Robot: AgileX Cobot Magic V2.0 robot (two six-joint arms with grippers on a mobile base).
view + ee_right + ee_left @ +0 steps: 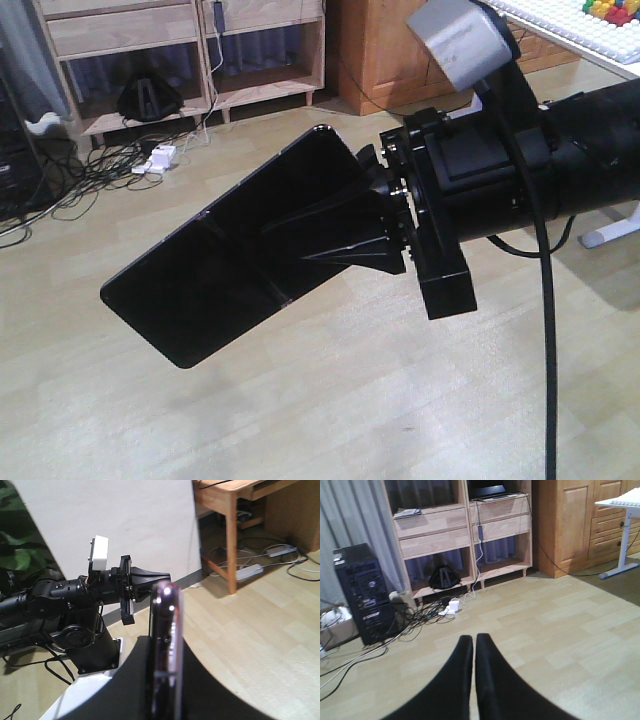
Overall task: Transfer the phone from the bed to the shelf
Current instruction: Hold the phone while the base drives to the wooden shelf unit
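Right end effector [300, 240] clamped on one short end of the phone [190, 280]. Phone hangs in mid-air over the wood floor [330, 400], tilted, free end dipping to lower left, fold crease showing. Right wrist cam sees it edge-on btwn the fingers. Left end effector [473, 642] closed, fingers pressed together, nothing in it. Shelf [440, 527] stands well apart by the back wall. Dark item in its lower compartment, prob. a bag [444, 576].
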